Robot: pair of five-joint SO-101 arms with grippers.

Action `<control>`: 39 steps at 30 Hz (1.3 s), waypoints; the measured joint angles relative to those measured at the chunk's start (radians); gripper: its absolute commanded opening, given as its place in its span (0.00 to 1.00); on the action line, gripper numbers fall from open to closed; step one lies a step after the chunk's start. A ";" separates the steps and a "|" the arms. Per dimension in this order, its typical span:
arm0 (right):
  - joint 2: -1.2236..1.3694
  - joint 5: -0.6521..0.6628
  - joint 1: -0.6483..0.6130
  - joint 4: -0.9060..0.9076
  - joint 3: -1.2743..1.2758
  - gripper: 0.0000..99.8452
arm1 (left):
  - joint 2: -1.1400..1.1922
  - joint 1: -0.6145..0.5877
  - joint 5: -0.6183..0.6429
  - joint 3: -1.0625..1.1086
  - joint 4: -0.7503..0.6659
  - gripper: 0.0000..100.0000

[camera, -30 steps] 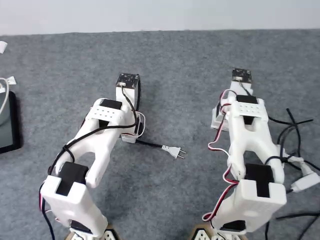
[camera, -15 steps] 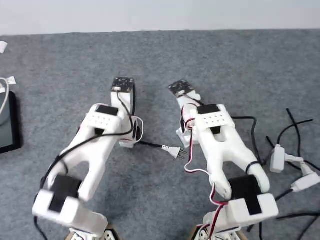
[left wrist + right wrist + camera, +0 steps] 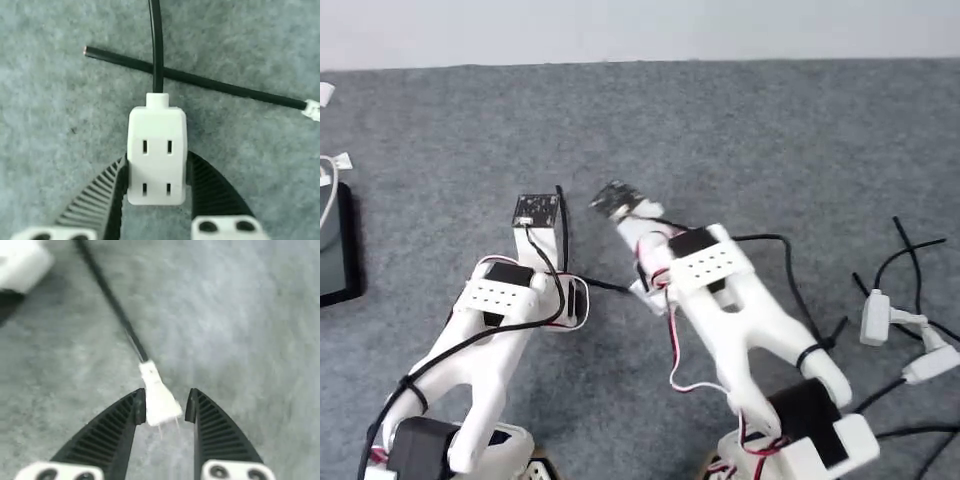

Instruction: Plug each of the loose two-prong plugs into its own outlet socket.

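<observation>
The right arm [image 3: 710, 265] has swung in from its own side to the middle of the table [image 3: 800, 130] and now covers the spot where the plug lay. The left arm [image 3: 505, 290] has drawn back toward its base.

The right gripper [image 3: 166, 402] hangs over the plug [image 3: 157, 399] with its fingers apart, one on each side of the white body. One finger looks to be touching the body and the other has a gap, so nothing is clamped yet. The plug lies flat on the grey mat, prongs pointing toward the gripper's wrist. Its black cord [image 3: 110, 297] runs off toward the socket [image 3: 156, 156].

The left gripper [image 3: 157, 165] is closed on the socket's two long sides, near the end away from its own cable [image 3: 157, 45]. The slotted face points up at the camera. The socket sits just beside the plug's cord.

The plug is probably very light, hard and smooth, and a loose pinch could make it twist or squirt out. The flat sides of the body, well back from the prongs, look like the best hold. The prongs are thin and may bend under a skewed push. The cord seems short and springy and may tug the plug off line. The socket is rigid but light, so it needs the firm hold it has now.
</observation>
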 measured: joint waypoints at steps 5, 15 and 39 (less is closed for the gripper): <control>0.077 0.074 -0.012 -0.060 0.002 0.14 | 0.000 0.000 0.009 0.000 -0.023 0.01; 0.135 0.144 -0.015 -0.037 0.002 0.14 | 0.155 0.018 0.012 -0.087 0.006 0.01; 0.176 0.281 -0.011 -0.040 0.015 0.10 | 0.161 0.021 0.012 -0.097 0.014 0.01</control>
